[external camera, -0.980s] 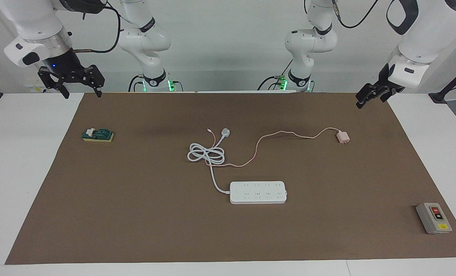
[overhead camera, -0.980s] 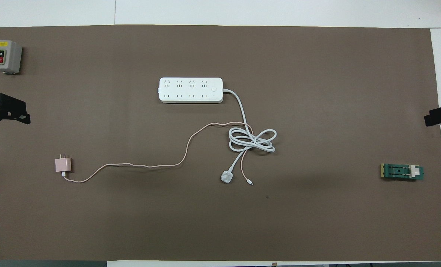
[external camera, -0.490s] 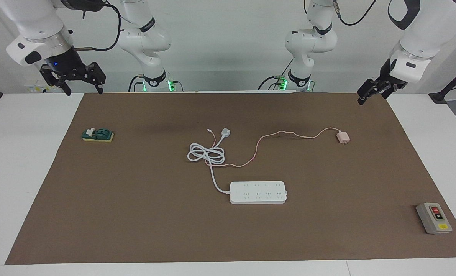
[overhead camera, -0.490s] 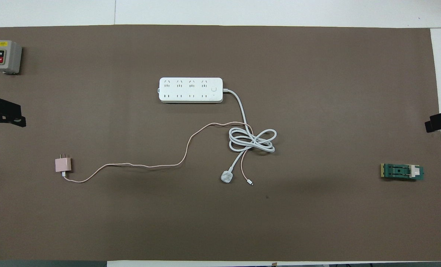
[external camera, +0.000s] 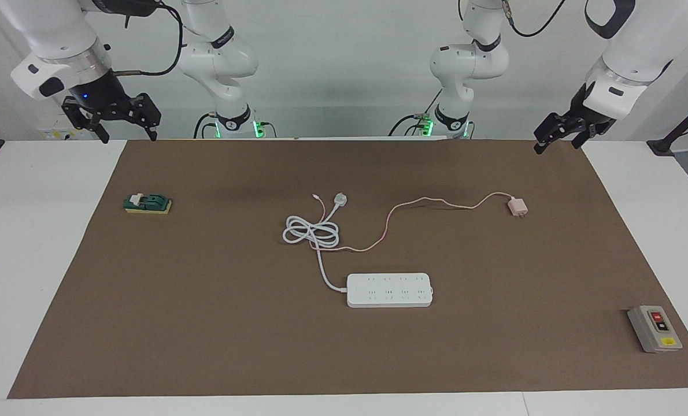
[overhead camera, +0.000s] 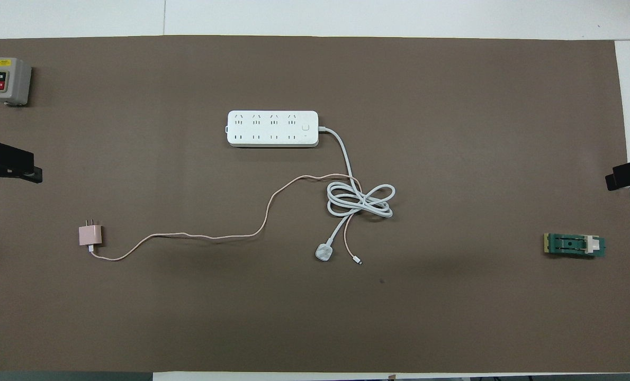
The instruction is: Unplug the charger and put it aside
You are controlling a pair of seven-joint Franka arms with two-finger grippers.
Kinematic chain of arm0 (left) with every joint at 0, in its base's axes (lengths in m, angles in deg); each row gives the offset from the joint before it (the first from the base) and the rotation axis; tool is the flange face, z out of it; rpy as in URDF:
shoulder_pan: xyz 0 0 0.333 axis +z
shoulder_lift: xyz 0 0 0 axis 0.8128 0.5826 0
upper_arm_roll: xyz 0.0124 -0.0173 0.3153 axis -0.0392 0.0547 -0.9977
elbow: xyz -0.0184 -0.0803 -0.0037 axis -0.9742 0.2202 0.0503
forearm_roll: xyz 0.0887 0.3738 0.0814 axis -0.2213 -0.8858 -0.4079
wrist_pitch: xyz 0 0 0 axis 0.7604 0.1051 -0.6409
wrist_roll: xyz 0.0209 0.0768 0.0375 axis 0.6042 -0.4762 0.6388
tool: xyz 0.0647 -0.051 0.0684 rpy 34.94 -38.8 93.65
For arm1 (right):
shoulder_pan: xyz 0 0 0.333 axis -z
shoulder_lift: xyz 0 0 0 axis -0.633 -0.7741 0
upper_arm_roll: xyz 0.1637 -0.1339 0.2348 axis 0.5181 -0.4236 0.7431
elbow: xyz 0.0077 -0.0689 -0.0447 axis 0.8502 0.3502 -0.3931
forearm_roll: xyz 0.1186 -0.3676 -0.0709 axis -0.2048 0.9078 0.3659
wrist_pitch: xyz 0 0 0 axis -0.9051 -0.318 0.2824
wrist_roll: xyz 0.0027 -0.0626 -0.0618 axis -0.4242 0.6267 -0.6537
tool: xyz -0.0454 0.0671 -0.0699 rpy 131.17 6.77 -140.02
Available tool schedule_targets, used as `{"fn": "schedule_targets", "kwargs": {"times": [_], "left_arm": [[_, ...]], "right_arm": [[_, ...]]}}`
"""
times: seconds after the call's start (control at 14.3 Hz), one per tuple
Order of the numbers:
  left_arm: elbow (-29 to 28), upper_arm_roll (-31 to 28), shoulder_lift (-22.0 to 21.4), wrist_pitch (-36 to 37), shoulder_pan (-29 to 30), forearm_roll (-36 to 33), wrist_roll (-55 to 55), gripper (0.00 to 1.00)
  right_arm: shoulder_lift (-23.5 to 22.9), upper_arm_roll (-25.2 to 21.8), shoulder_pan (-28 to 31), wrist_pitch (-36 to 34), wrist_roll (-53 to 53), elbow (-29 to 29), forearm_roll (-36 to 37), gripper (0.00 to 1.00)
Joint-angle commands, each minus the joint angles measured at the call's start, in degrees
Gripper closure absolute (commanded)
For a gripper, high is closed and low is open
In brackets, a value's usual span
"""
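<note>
The charger [external camera: 517, 207], a small pale-pink cube with two metal prongs, lies unplugged on the matte brown mat [external camera: 205, 323] toward the left arm's end of the table [external camera: 37, 242], well apart from the power strip. Its thin pink cable [external camera: 431, 200] snakes loosely to the coiled white cord [external camera: 312, 233]. The power strip [external camera: 389, 289] is a smooth white rounded bar, farther from the robots than the charger. A grey switch box [external camera: 654, 328] with red and black buttons and a yellow label sits at the mat's corner; a green block on a yellow base [external camera: 147, 203] lies toward the right arm's end. The left gripper [external camera: 557, 140] hangs raised over the mat's edge, fingers spread, holding nothing. The right gripper [external camera: 125, 131] is likewise raised, wide apart and empty.
</note>
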Motion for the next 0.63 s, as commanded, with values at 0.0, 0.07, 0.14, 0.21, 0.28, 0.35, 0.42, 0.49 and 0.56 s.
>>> {"fn": "schedule_targets", "kwargs": {"times": [0.0,0.07,0.14,0.21,0.28,0.35,0.42,0.49,0.56], "left_arm": [[-1.3,0.1,-1.4,-0.9,0.0,0.5,4.3,0.00],[-1.0,0.2,-1.3,-1.2,0.0,0.6,4.6,0.00],[-0.9,0.6,-1.2,-1.5,0.0,0.7,4.7,0.00],[-1.1,1.1,-1.2,-1.6,0.1,0.8,5.2,0.00],[-1.3,1.2,-1.3,-1.7,0.1,0.8,5.9,0.00],[-1.5,1.2,-1.4,-1.7,0.1,0.9,7.0,0.00],[-1.5,1.2,-1.4,-1.7,0.1,0.9,8.3,0.00],[-1.5,1.2,-1.4,-1.8,0.1,0.9,8.4,0.00],[-1.5,1.2,-1.4,-1.7,0.1,0.9,8.4,0.00]], "right_arm": [[0.9,0.9,1.0,-1.1,0.4,0.7,-0.9,0.00],[0.9,0.9,1.0,-1.2,0.4,0.7,-0.9,0.00],[0.9,1.0,0.9,-1.2,0.5,0.7,-0.9,0.00],[1.0,1.0,0.9,-1.2,0.7,0.7,-0.9,0.00],[0.9,1.0,0.8,-1.2,0.7,0.7,-0.9,0.00],[1.0,1.0,0.8,-1.2,0.7,0.7,-0.9,0.00],[0.9,1.0,0.9,-1.2,0.7,0.7,-0.9,0.00],[0.9,1.0,0.9,-1.2,0.7,0.7,-0.9,0.00],[0.9,1.0,0.9,-1.2,0.7,0.7,-0.9,0.00]]}}
